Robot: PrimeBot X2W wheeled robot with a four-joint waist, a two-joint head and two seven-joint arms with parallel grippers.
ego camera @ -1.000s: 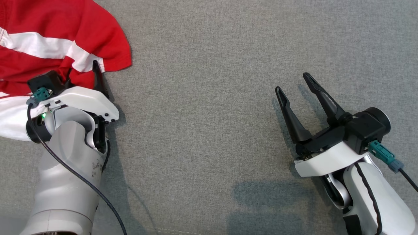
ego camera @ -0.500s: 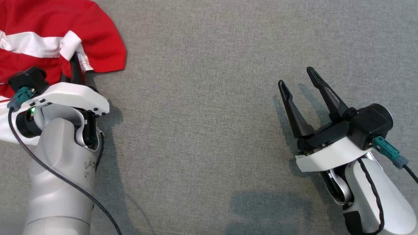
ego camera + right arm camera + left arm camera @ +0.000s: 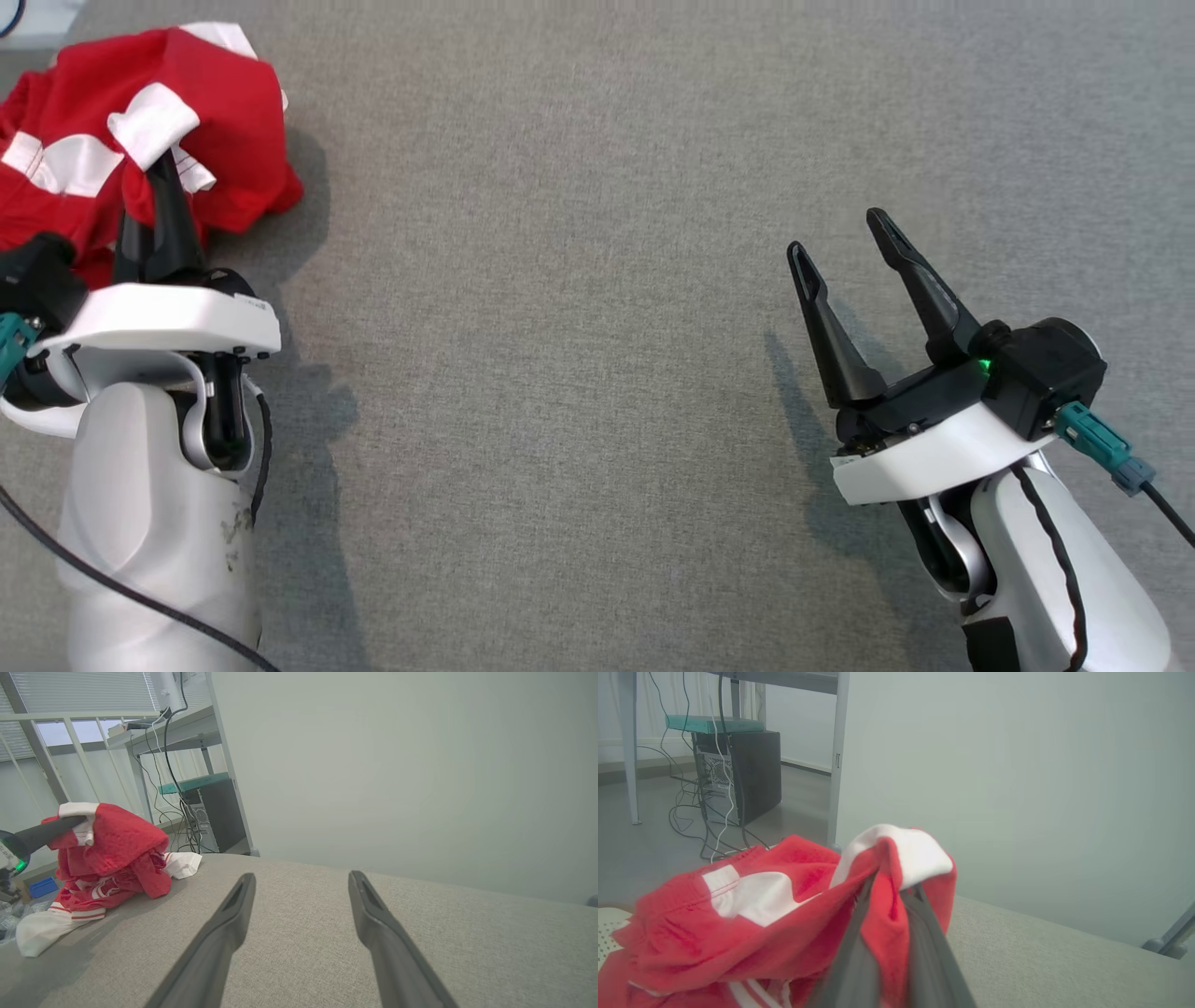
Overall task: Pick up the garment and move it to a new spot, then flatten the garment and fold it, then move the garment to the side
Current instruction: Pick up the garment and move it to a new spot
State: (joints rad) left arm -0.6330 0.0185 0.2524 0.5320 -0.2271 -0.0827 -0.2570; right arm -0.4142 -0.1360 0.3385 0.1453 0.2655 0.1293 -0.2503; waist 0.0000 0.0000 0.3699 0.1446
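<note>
Pinching a fold of the red garment with the left gripper, jaws pressed together on the cloth where a white band meets the red. Peaked up at that pinch (a white patch draped right over the fingertips), with the rest hanging down in a crumpled heap onto the grey cloth-covered table. Red knit fabric with broad white bands and thin white stripes near one edge; a white part trailing flat on the table at the foot of the heap. Sitting at the table's far left, well apart from the right gripper. Holding nothing on the right: jaws spread wide above bare table on the right side, fingers pointing away from the robot.
</note>
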